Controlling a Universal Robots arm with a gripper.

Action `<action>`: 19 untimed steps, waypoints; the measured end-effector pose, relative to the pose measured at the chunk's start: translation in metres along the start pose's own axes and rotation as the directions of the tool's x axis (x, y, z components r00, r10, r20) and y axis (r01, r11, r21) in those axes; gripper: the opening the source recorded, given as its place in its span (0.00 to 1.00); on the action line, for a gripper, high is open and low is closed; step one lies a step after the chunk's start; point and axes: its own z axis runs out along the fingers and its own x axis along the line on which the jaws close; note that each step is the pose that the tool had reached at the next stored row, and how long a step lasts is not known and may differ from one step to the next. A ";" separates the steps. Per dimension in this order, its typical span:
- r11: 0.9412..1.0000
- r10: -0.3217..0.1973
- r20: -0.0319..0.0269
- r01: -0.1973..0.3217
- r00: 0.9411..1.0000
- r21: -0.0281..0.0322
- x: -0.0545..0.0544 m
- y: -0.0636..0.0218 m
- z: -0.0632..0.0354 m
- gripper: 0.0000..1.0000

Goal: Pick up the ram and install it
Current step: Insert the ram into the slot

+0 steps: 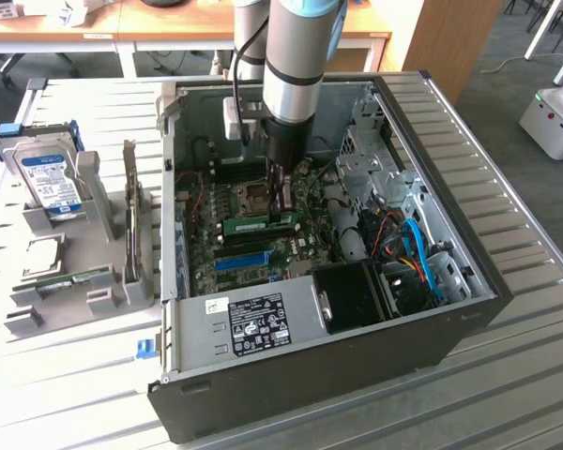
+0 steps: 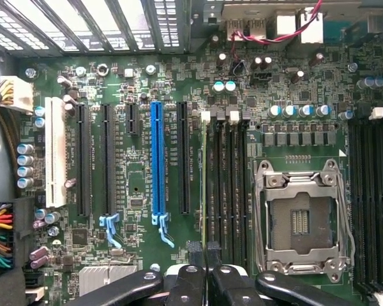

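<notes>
The black two-fingered claw [image 2: 204, 250], pressed almost together, pinches the top edge of the long, thin green circuit-board ram [image 2: 204, 182]. The ram stands on edge just beside the empty black memory slots [image 2: 226, 185], inside the open dark-grey computer case [image 1: 469, 309] on the slatted bench [image 1: 535, 375]; full seating cannot be told. Probable hazards: a tilted or mis-keyed stick would jam or flex under downward pressure, and a sideways slip could drive the claw toward the open silver processor socket [image 2: 300, 220].

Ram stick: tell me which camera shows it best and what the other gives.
The exterior view. There the ram stick shows its long green side, standing on edge on the motherboard under the claw. In the wrist view the ram stick is a thin edge-on strip running from the claw beside the black slots.
</notes>
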 end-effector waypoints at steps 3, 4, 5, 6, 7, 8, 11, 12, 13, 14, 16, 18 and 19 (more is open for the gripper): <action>1.000 0.000 0.000 0.000 1.000 0.000 -0.002 0.0005 0.0000 0.12; 1.000 0.000 0.000 0.000 1.000 0.000 -0.002 0.0006 0.0000 0.12; 1.000 0.000 0.000 0.000 1.000 0.000 -0.002 0.0006 0.0000 0.12; 1.000 0.000 0.000 0.000 1.000 0.000 -0.002 0.0006 0.0000 0.12; 1.000 0.000 0.000 0.000 1.000 0.000 -0.002 0.0006 0.0000 0.12; 1.000 0.000 0.000 0.000 1.000 0.000 -0.002 0.0006 0.0000 0.12; 1.000 0.000 0.000 0.000 1.000 0.000 -0.002 0.0006 0.0012 0.12; 1.000 0.000 0.000 0.000 1.000 0.000 -0.002 0.0006 0.0016 0.12; 1.000 0.000 0.000 0.000 1.000 0.000 -0.002 0.0006 0.0021 0.12; 1.000 0.000 0.000 0.000 1.000 0.000 -0.002 0.0006 0.0025 0.12; 1.000 0.000 0.000 0.000 1.000 0.000 -0.002 0.0006 0.0033 0.12; 1.000 0.000 0.000 0.000 1.000 0.000 -0.002 0.0005 0.0040 0.12; 1.000 0.000 0.000 0.000 1.000 0.000 -0.002 0.0005 0.0042 0.12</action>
